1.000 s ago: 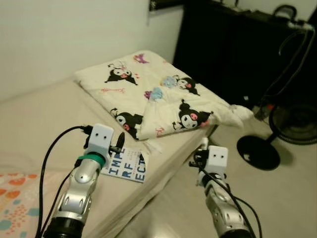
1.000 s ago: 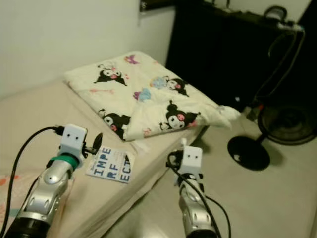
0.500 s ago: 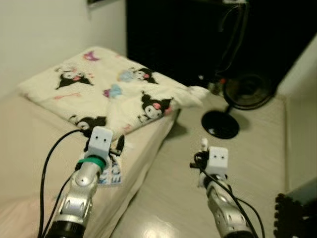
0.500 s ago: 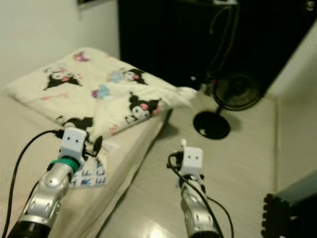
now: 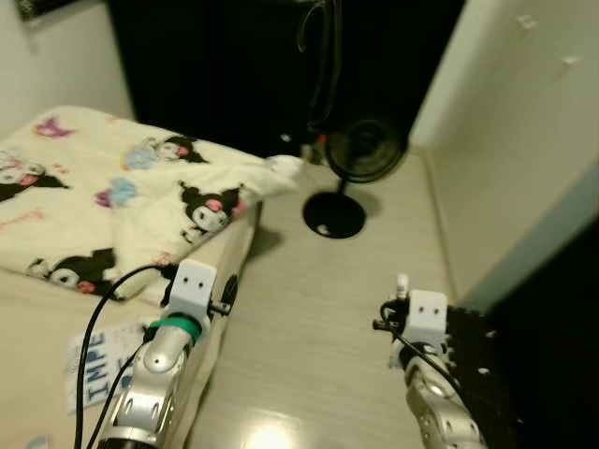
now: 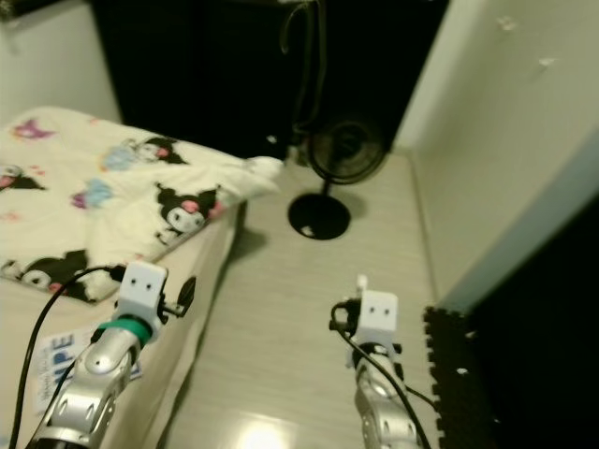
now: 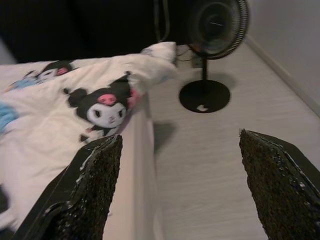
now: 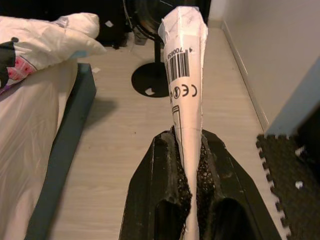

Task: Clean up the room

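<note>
Clamping a white paper wrapper (image 8: 184, 75) upright between its closed fingers, the right gripper (image 8: 189, 170) hung over bare floor (image 5: 318, 318), probably carrying the litter off for disposal. The left gripper (image 7: 180, 185) hung with fingers wide and empty by the bed (image 5: 37, 327) edge. Open floor ran ahead to the fan (image 5: 360, 154); the wall (image 5: 524, 140) and black mat (image 5: 496, 374) hemmed the right.

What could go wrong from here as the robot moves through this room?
The right gripper pinches only the lower end of a folded white paper, so it may slip out. The standing fan and its round base stand on the floor ahead, beside the bed; walking forward risks knocking it.
</note>
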{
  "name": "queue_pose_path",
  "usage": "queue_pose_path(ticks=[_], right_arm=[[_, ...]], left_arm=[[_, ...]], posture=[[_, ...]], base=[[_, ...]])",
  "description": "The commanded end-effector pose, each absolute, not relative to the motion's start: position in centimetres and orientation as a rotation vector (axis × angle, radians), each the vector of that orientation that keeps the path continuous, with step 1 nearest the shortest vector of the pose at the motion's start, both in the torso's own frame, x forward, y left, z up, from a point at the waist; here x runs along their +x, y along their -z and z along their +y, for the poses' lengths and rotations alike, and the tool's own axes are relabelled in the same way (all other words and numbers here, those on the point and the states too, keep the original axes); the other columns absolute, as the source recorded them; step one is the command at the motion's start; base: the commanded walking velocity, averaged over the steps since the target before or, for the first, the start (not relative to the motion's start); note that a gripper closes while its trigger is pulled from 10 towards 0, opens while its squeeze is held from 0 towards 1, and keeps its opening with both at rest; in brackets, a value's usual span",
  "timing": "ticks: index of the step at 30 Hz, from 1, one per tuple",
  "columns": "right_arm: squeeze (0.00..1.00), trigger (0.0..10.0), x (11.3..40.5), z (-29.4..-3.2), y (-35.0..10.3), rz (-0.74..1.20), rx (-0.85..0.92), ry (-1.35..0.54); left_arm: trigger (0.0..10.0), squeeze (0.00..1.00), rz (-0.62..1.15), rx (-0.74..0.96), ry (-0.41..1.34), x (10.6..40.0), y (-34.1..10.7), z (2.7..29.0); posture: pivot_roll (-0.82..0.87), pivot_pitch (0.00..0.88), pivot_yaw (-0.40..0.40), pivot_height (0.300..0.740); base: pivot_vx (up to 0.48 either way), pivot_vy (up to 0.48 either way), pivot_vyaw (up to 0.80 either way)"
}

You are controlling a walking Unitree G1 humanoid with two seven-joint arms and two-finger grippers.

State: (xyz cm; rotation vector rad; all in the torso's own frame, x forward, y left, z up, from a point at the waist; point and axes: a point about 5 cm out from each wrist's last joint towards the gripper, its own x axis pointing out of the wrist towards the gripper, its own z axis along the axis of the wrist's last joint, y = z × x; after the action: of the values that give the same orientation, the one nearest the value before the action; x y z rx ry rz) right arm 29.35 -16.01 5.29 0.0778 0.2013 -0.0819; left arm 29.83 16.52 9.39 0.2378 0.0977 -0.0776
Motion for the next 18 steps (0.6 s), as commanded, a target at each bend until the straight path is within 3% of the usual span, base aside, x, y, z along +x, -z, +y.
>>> queue_pose_path(ticks=[1, 11, 13, 18], right_arm=[[0.0, 10.0, 29.0, -16.1, -4.8, 0.229, 0.072, 0.082], [0.0, 10.0, 28.5, -16.5, -4.7, 0.212, 0.075, 0.128], [0.0, 10.0, 27.9, -17.2, -4.9, 0.185, 0.082, 0.19], [0.0, 10.0, 27.6, -17.5, -5.3, 0.148, 0.056, 0.218]], left_arm=[[10.0, 0.0, 0.113, 0.245, 0.075, 29.4, -9.0, 16.5], [10.0, 0.0, 0.126, 0.268, 0.112, 29.7, -8.9, 16.5], [10.0, 0.0, 0.024, 0.246, 0.078, 30.9, -10.8, 16.4], [10.0, 0.0, -0.019, 0.231, 0.039, 31.9, -11.9, 16.6]], posture=[[0.09, 0.0, 0.015, 0.74], [0.09, 0.0, 0.077, 0.74], [0.08, 0.0, 0.104, 0.74], [0.08, 0.0, 0.104, 0.74]], base=[[0.0, 0.0, -0.8], [0.0, 0.0, -0.8], [0.0, 0.0, -0.8], [0.0, 0.0, -0.8]])
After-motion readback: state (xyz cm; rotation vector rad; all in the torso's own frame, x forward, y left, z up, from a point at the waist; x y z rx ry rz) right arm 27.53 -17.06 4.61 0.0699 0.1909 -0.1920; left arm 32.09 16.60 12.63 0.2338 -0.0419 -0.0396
